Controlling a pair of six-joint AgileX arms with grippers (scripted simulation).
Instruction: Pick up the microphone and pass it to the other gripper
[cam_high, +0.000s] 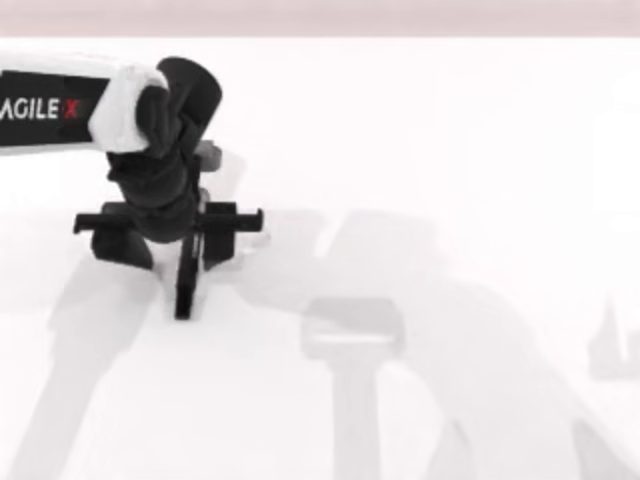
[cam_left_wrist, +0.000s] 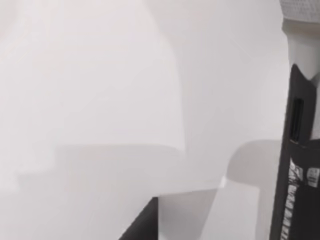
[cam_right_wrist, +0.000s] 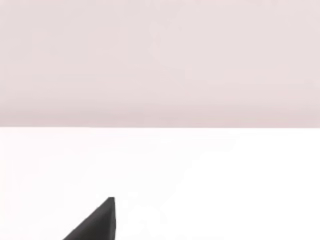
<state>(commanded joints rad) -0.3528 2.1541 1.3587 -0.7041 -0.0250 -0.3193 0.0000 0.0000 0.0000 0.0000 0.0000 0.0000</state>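
The microphone (cam_high: 184, 290) shows in the top view as a slim black handle running toward the table's front edge. My left gripper (cam_high: 175, 262) is at the table's left, lowered close to it, and is open around the microphone. Up close in the left wrist view, the microphone's handle (cam_left_wrist: 300, 165) has a slot and labels, and its mesh head (cam_left_wrist: 302, 7) is at the far end. One of the left gripper's fingers (cam_left_wrist: 142, 225) shows beside it. My right arm is outside the top view. Only one of its fingers (cam_right_wrist: 97, 222) shows, with nothing near it.
The white table (cam_high: 450, 150) carries only grey shadows of the arms, the largest in the middle front (cam_high: 352, 335). A pale wall strip (cam_high: 320, 15) runs along the far edge, and it shows again in the right wrist view as the wall (cam_right_wrist: 160, 60).
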